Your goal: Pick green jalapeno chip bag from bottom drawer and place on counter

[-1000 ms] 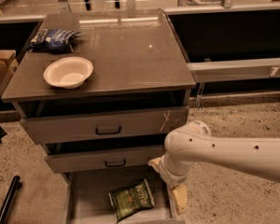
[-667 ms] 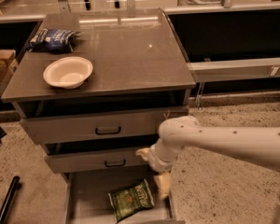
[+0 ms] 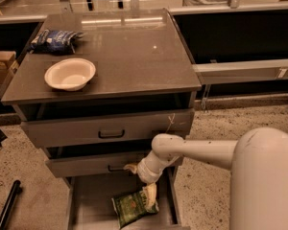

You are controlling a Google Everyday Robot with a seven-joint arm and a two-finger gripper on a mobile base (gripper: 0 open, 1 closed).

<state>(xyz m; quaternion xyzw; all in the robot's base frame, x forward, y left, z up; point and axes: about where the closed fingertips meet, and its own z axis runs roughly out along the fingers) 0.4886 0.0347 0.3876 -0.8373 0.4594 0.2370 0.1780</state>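
Chips first: we see the green bag [image 3: 132, 207] lying flat in the open bottom drawer [image 3: 91, 200], at 6 o'clock from the counter [image 3: 125, 56]. Our gripper [image 3: 141, 182] hangs just above the bag's 1 o'clock corner, its two fingers spread wide and holding nothing, the lower finger right by the bag. On the counter a white bowl [image 3: 69, 74] sits at 9 o'clock, with a blue bag [image 3: 54, 40] at 11 o'clock.
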